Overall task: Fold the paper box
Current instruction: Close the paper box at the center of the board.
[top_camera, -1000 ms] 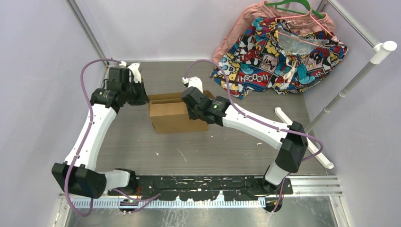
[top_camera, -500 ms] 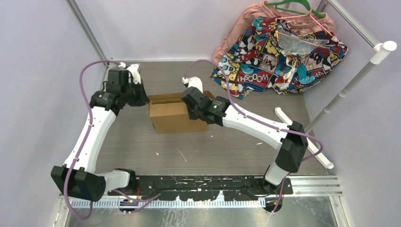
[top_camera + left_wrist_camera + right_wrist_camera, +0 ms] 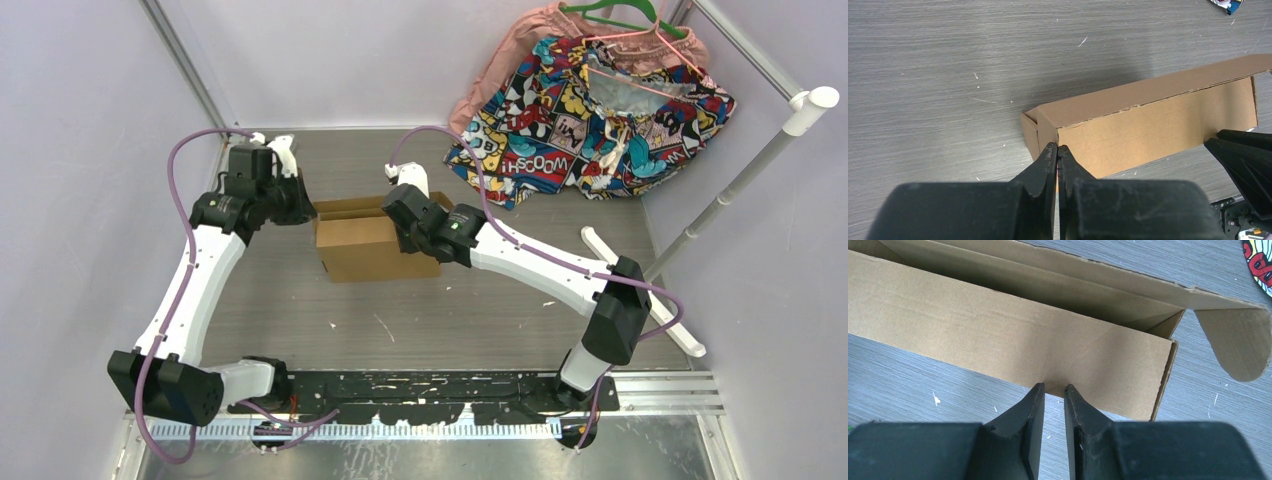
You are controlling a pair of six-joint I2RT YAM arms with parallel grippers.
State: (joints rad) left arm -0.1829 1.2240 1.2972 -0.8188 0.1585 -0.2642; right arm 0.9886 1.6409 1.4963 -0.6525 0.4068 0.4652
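The paper box (image 3: 362, 243) is a shallow brown cardboard mailer, partly formed, lying mid-table with its lid open. My left gripper (image 3: 305, 208) is shut, and its tips (image 3: 1058, 148) press against the box's (image 3: 1153, 125) left end corner with nothing held. My right gripper (image 3: 408, 228) is at the box's right part. In the right wrist view its jaws (image 3: 1054, 388) stand slightly apart, open, with their tips at the lower edge of the box's long wall (image 3: 998, 335) and only table between them. A rounded side flap (image 3: 1240, 345) sticks out flat at that end.
A comic-print cloth (image 3: 590, 115) on a pink hanger (image 3: 615, 15) lies at the back right over a pink garment (image 3: 500, 65). A white pole (image 3: 745, 175) leans at the right and a white strip (image 3: 640, 290) lies on the table. Pale walls enclose the table.
The left arm has barely moved. The box and the right arm have not visibly moved.
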